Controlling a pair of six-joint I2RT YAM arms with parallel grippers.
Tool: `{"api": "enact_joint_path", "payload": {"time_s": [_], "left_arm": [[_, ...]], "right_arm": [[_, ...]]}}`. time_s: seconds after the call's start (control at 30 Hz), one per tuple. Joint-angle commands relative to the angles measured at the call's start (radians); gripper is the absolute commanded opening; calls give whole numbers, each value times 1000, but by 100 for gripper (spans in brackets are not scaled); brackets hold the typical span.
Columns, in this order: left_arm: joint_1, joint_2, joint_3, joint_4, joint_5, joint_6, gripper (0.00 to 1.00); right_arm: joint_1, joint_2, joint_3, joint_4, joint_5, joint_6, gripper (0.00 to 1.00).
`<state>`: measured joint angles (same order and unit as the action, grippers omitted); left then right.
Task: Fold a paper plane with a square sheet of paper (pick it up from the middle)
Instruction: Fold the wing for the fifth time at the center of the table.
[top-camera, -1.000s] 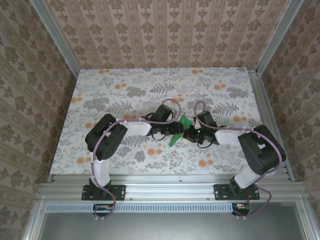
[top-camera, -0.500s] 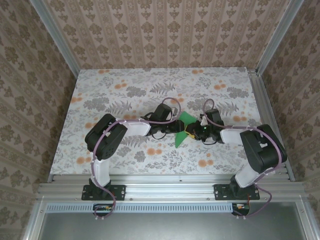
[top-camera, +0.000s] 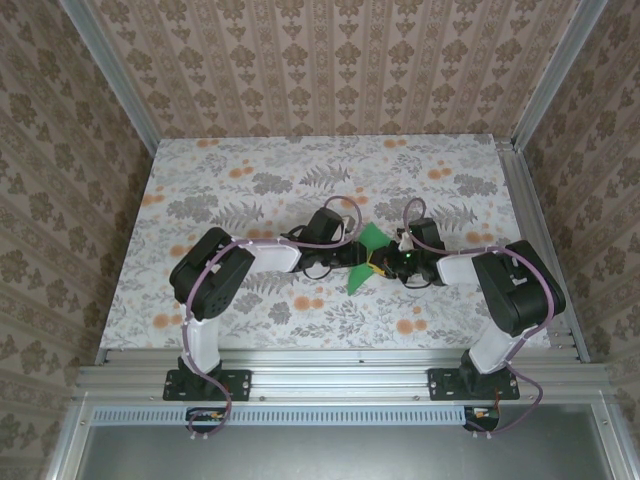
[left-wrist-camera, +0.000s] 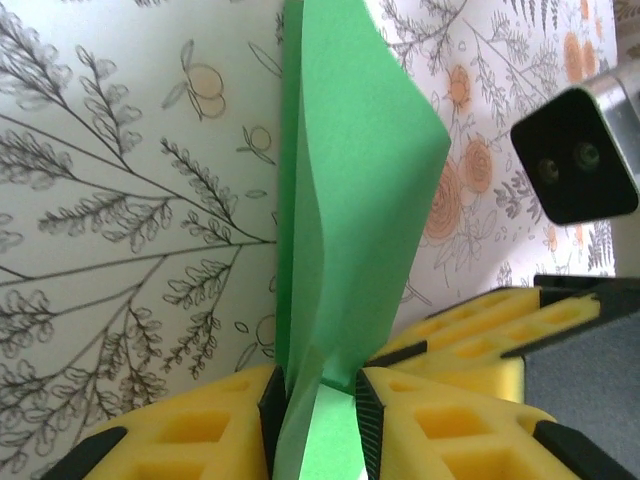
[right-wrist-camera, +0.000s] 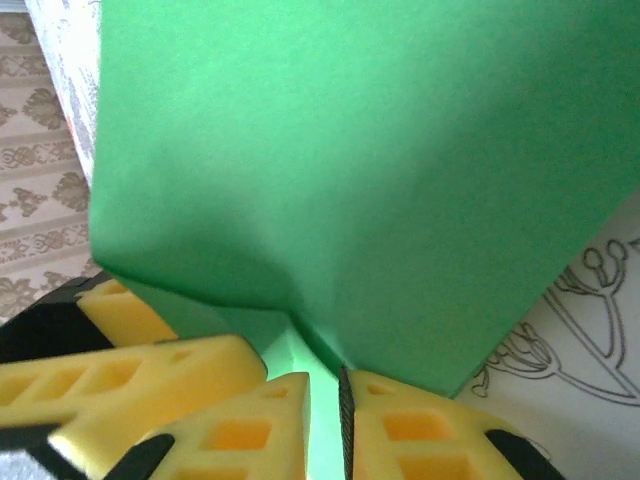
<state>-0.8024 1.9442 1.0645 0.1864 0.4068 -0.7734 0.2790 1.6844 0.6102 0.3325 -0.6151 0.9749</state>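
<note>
A: Where's the green paper (top-camera: 371, 238), and which way does it run?
B: Mid desk (top-camera: 250, 190), between the two wrists. In the top view its long axis is diagonal: the far end leans right, the near end leans left toward the bases. It is creased, not flat. In the left wrist view it stands on edge, with one flap bowing out to the right.

A: Left end effector (left-wrist-camera: 315, 400)?
B: Part open around the paper's fold. The green sits between its yellow pads.

A: Right end effector (right-wrist-camera: 322, 400)?
B: Still closing on the paper, with a thin green strip in a narrow gap. The sheet fans out wide ahead of the fingers.

A: Arm poses?
B: The left arm (top-camera: 215, 270) is bent at the elbow, with its forearm low and reaching in to the right. The right arm (top-camera: 515, 290) mirrors it and reaches in to the left. The two tips face each other, just beside one another at the paper.

A: Anything in the way?
B: The right one's yellow fingers (left-wrist-camera: 470, 330) crowd in just beside the left's pads, and the right wrist camera (left-wrist-camera: 575, 165) hangs above them. Around that there's the floral desk, the patterned walls (top-camera: 330, 70) and a metal rail (top-camera: 330, 380) at the near edge.
</note>
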Motion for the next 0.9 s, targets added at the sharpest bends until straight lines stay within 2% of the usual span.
{"api": "enact_joint_path", "payload": {"time_s": [0.0,0.4,0.5,0.63,0.87], "left_arm": [[-15,-17,10,-69,29,51,34],[-43,-51,-9,-103,17,53,35],[-55,-55,-15,-112,17,52,31],[-63,-59,-35,-114,12,47,20],[-75,-91,-38,-186,-42,61,20]], "right_arm": [[-2,-2,22,-88,45,-67,16],[7,6,0,-174,113,-132,9],[10,11,-4,-175,120,-135,8],[12,14,-7,-177,126,-139,8],[14,10,-16,-184,133,-145,7]]}}
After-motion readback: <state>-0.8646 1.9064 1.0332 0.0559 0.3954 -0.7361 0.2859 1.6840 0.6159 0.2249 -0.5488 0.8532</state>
